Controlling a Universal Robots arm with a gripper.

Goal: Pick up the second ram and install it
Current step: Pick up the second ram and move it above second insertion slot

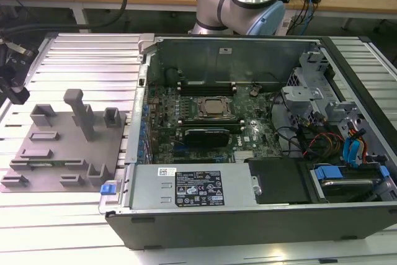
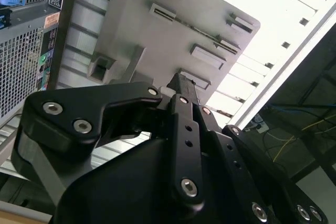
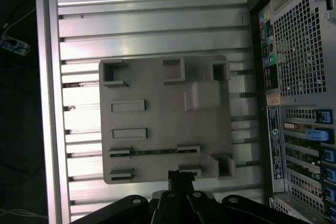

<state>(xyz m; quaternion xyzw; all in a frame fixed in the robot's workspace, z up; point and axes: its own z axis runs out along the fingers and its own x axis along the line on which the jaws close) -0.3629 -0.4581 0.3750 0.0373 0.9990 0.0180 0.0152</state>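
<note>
The second ram (image 3: 155, 151) is a thin green stick standing on edge in a slot row of the grey holder tray (image 3: 157, 82). In the second wrist view it reads as a thin line (image 2: 197, 24) between the tray's raised blocks. A sliver of green (image 1: 44, 164) marks it near the tray's front in the exterior view. My gripper (image 3: 181, 176) hovers above the tray's edge, a short way from the ram and not touching it. Its black fingers (image 2: 184, 85) are shut together with nothing between them.
The open computer case (image 1: 205, 215) lies to the exterior view's right of the tray, with the green motherboard (image 1: 248, 134), processor (image 1: 214, 108) and drive bays (image 1: 347, 153) inside. The tray's tall post (image 1: 77, 107) rises near its middle. Ribbed metal table (image 3: 152, 14) surrounds it.
</note>
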